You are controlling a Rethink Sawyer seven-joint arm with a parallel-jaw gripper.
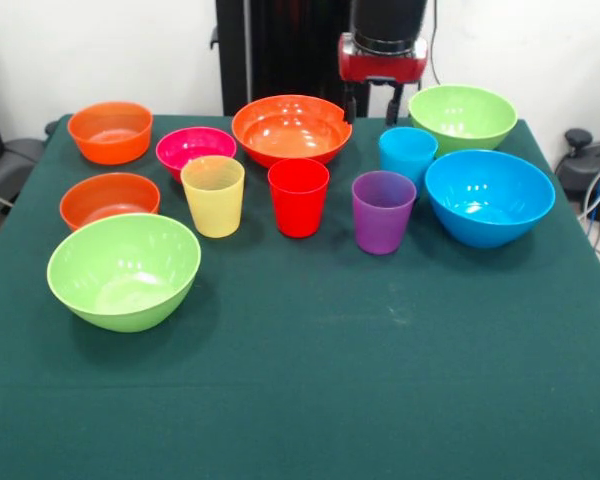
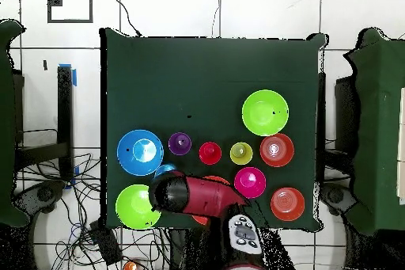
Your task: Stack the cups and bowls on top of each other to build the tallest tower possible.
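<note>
My gripper [image 1: 371, 106] hangs open and empty at the table's far edge, between the wide orange bowl [image 1: 291, 128] and a large lime green bowl [image 1: 462, 116]. The light blue cup [image 1: 408, 155] stands just in front of it. The purple cup [image 1: 383, 212], red cup [image 1: 298, 197] and yellow cup [image 1: 213, 195] stand upright in a row. The large blue bowl [image 1: 489, 197] is at the right. The small magenta bowl [image 1: 195, 150], two small orange bowls [image 1: 110, 132] [image 1: 109, 198] and the second lime green bowl [image 1: 124, 270] are at the left. Nothing is stacked.
In the overhead view my red and black arm [image 2: 198, 195] covers most of the wide orange bowl and part of the light blue cup [image 2: 164, 170]. The green tablecloth [image 1: 380, 380] stretches toward the near edge. Cables lie on the floor beside the table.
</note>
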